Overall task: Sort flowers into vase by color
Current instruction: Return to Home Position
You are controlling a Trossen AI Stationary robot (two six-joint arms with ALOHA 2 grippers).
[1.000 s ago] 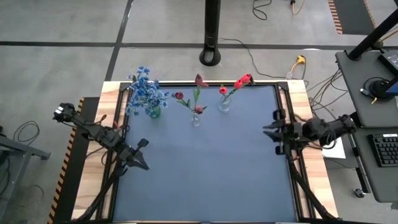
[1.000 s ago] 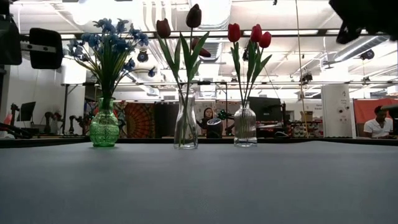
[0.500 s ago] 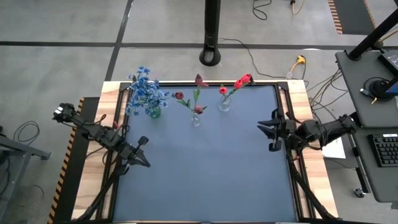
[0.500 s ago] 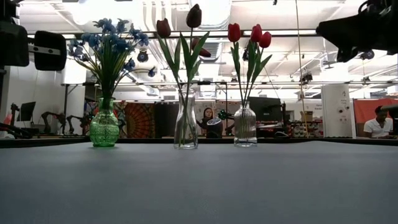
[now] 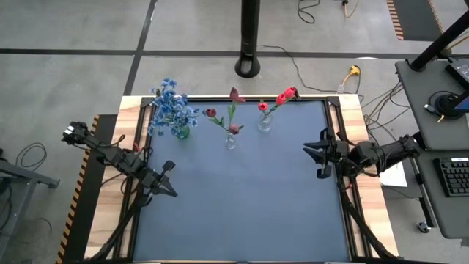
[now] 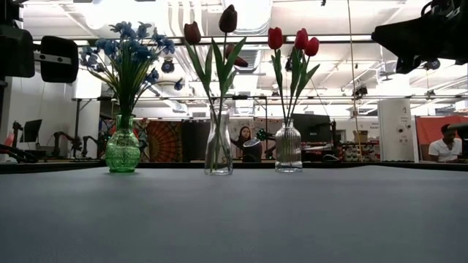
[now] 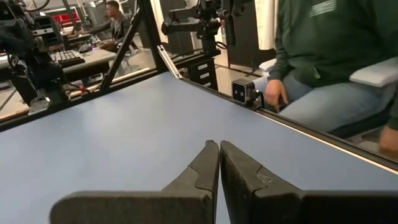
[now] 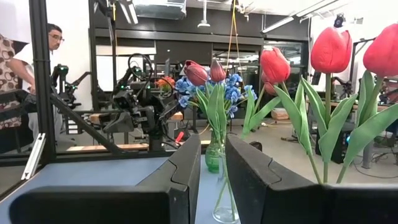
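You have the blue flowers standing in the green vase at the far left of the blue table. Beside it the dark red tulips stand in a clear vase, and next along the red tulips stand in a ribbed clear vase. Your left gripper hovers over the table's left side, fingers pressed together on nothing. Your right gripper hovers at the right edge, fingers parted and empty, facing the vases
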